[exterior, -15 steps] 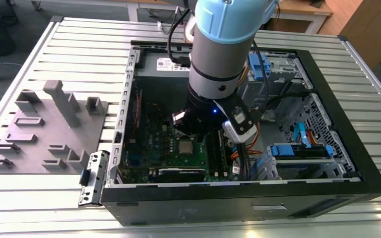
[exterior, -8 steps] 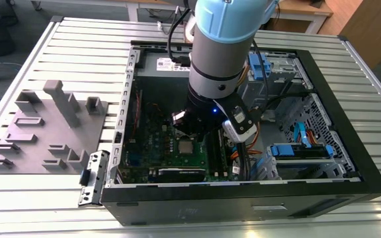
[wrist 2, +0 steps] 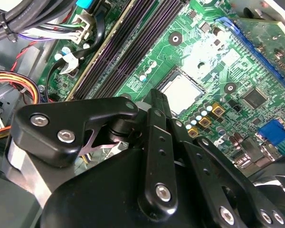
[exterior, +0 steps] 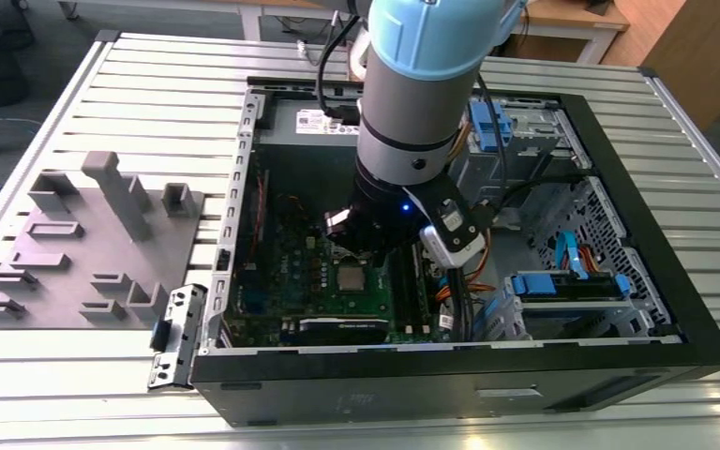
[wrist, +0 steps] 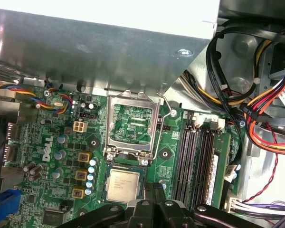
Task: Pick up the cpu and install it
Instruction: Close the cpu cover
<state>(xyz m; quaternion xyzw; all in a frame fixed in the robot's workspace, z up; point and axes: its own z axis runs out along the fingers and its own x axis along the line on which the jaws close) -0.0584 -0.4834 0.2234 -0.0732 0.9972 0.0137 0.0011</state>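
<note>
My pincer hung inside the open computer case, low over the green motherboard, and it was clenched. It held nothing that I could see. The cpu lay flat on the motherboard, silver-grey side up, in its square place. My pincer was by its edge toward the memory slots, and I could not tell whether it touched. The hinged metal frame of the socket was swung open and lay just beside the cpu. The dark memory slots ran along my pincer's side of the cpu. In the exterior view the case stood on a slatted metal table, and a grey plastic tray lay at the exterior view's left, apart from the case.
</note>
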